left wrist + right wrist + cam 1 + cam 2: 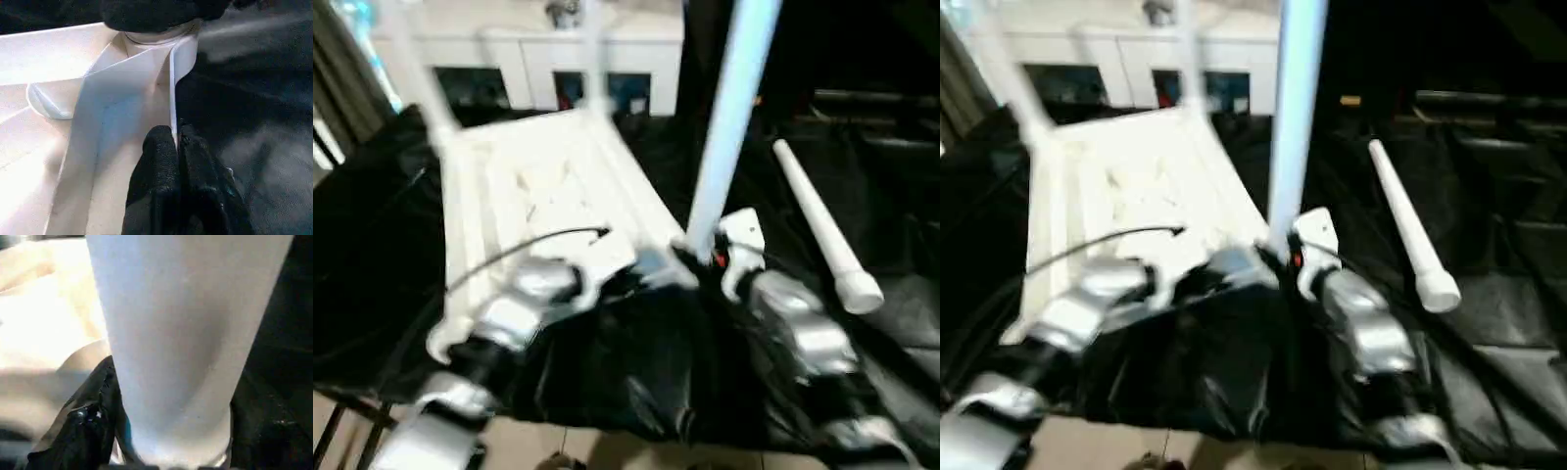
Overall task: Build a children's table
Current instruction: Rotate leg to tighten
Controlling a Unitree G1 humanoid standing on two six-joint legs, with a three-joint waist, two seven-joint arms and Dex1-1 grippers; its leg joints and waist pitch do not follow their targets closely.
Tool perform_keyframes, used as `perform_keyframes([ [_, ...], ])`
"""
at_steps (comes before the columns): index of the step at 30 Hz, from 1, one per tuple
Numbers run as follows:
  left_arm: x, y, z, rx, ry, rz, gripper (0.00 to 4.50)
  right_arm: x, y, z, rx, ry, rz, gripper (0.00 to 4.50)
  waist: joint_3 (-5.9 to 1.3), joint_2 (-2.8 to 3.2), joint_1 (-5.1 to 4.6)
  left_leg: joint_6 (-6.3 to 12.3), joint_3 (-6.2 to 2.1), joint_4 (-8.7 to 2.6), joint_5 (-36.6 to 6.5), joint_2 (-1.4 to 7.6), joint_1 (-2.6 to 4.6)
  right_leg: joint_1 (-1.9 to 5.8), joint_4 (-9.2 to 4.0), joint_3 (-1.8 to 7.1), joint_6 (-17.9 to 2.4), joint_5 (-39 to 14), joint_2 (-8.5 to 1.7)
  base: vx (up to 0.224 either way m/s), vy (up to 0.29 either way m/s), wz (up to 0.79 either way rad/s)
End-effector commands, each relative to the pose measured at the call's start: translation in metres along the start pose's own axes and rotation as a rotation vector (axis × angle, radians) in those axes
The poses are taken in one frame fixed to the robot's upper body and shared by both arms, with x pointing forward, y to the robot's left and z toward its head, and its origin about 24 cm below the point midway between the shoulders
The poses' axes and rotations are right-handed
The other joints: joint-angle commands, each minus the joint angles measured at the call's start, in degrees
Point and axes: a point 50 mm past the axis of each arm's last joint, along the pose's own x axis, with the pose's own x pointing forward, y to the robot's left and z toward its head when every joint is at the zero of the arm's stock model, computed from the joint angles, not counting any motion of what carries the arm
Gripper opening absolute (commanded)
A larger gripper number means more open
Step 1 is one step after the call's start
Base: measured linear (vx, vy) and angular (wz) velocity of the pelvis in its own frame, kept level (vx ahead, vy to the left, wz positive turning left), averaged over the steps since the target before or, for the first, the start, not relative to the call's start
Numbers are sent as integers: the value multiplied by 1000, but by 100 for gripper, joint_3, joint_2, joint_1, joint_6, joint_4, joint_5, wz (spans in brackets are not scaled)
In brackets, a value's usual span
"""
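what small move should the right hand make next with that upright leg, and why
Probably press the leg straight down and twist it into the near corner socket. The right hand grips its base there, the left hand pinches the tabletop rim to steady it, and two legs already stand at the far corners. One spare leg lies on the black sheet.

upright leg (729,117) blocks the near corner; loose leg (822,230) lies across the right cloth.

both head views are smeared by motion blur, softening every edge. the white tabletop (543,196) glares almost featureless against the dark black sheet (656,362), which swallows detail in shadow. in the right wrist view the upright leg (181,342) is close and out of focus.
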Motion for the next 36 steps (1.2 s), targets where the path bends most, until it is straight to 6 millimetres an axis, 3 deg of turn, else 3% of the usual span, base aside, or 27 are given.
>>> perform_keyframes([
  [1, 15, -8, 28, 9, -96, 24, 0, 8, 20, -17, 63, 79, -30, 266, -344, -47, -9, -58, -63, -440, -1812, 146, 103, 202, -553, 215, -956, -2091, -284, 0, 0, 0],
  [3, 20, -15, 30, 30, -98, 6, 0, 11, 28, -14, 32, 55, -13, 266, -359, -56, 4, 17, -58, -426, -1702, 137, 79, 227, -546, 215, -947, -1916, -284, 0, 0, 0],
  [4, 21, -18, 31, 40, -101, -7, 0, 12, 31, -12, 26, 42, 0, 322, -365, -40, 9, 33, -59, -425, -1676, 141, 77, 229, -537, 219, -951, -1833, -284, 0, 0, 0],
  [6, 21, -20, 28, 62, -97, -21, 0, 13, 34, -8, 64, 14, 24, 322, -376, -46, 13, 110, -51, -420, -1560, 139, 61, 246, -510, 220, -996, -1553, -275, 0, 0, 0],
  [11, 12, -19, 20, 87, -82, -62, 0, 11, 29, -3, 7, -8, 44, 375, -381, -18, 15, 131, -56, -429, -1606, 147, 65, 254, -509, 213, -1018, -1607, -282, 0, 0, 0],
  [13, 5, -18, 15, 102, -71, -90, 0, 8, 24, -1, -37, -13, 62, 375, -384, -10, 0, 112, -73, -442, -1617, 154, 40, 275, -495, 204, -1014, -1586, -285, 0, 0, 0],
  [16, -1, -16, 10, 115, -55, -116, 0, 5, 17, 0, -90, -5, 93, 375, -396, -10, 13, 120, -55, -424, -1564, 159, 59, 264, -477, 219, -1087, -1356, -273, 0, 0, 0],
  [21, -16, -9, -1, 141, -20, -153, 0, -9, 8, 5, -184, 2, 266, 375, -404, -5, 23, 224, -44, -401, -1407, 166, 52, 287, -423, 224, -1233, -897, -268, 0, 0, 0],
  [22, -24, -5, -4, 149, -17, -174, 0, -18, 5, 5, -222, 18, 381, 375, -405, -30, 34, 226, -47, -398, -1403, 164, 56, 300, -423, 217, -1233, -897, -263, 0, 0, 0],
  [26, -36, -1, -8, 152, -20, -219, 0, -33, 2, 5, -279, 60, 570, 375, -403, -57, 78, 375, -34, -376, -1313, 183, 54, 308, -402, 227, -1312, -801, -277, 0, 0, 0],
  [29, -46, 0, -12, 159, -11, -261, 0, -41, 1, 5, -300, 85, 677, 375, -387, -58, 103, 408, -28, -382, -1359, 195, 56, 294, -410, 228, -1322, -1017, -284, 0, 0, 0],
  [30, -49, 1, -13, 167, -5, -280, 0, -45, 1, 6, -307, 96, 727, 375, -381, -105, 107, 399, -26, -387, -1376, 198, 58, 288, -416, 225, -1317, -1106, -279, 0, 0, 0],
  [33, -54, 3, -15, 177, 6, -305, 0, -47, 0, 8, -313, 109, 771, 375, -373, -87, 153, 344, -24, -394, -1431, 209, 84, 261, -430, 236, -1274, -1347, -289, 0, 0, 0],
  [35, -58, 4, -18, 189, 22, -335, 0, -49, -1, 11, -317, 120, 823, 375, -376, -113, 178, 335, -22, -393, -1400, 211, 88, 258, -423, 242, -1271, -1337, -292, 0, 0, 0],
  [36, -59, 4, -18, 192, 25, -343, 0, -50, -2, 12, -316, 122, 839, 349, -378, -106, 182, 338, -23, -394, -1362, 214, 77, 259, -410, 242, -1277, -1269, -289, 0, 0, 0],
])
